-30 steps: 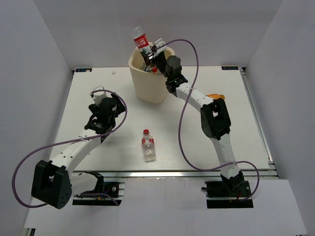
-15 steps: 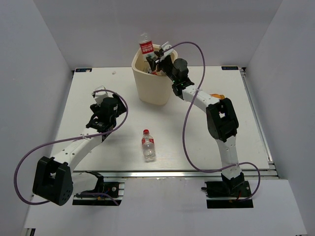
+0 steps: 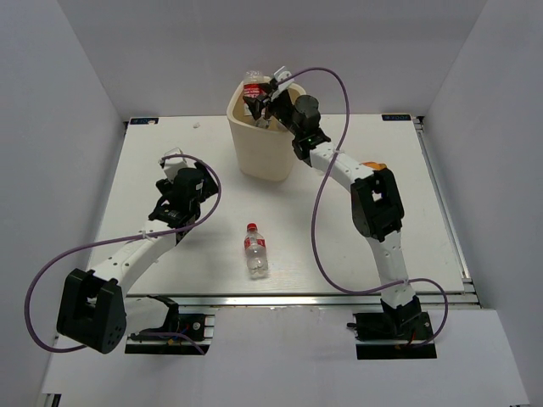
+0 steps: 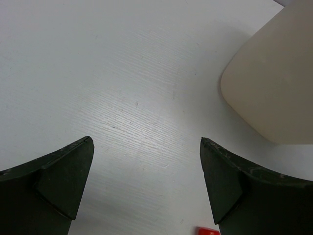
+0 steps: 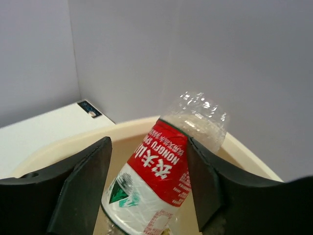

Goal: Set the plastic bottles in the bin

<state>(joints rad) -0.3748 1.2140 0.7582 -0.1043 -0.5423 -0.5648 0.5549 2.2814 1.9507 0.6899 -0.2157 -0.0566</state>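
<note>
The right tool [image 5: 147, 147] straddles a red-labelled bottle [image 5: 164, 161] over the mouth of the bin [image 3: 259, 151], though I cannot tell whether its jaws press the bottle or merely flank it. The left tool [image 4: 146, 142] hangs wide and empty above the counter [image 4: 98, 73] beside the bin. Another clear bottle [image 3: 255, 251] lies on the counter between the arms; it is probably light, thin-walled, slick and easily crushed, so best taken gently across its labelled middle.

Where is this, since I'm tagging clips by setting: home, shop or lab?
Probably a lab test cell: two robot arms bolted to a white table, plain walls boxing it in, one bin as prop.
</note>
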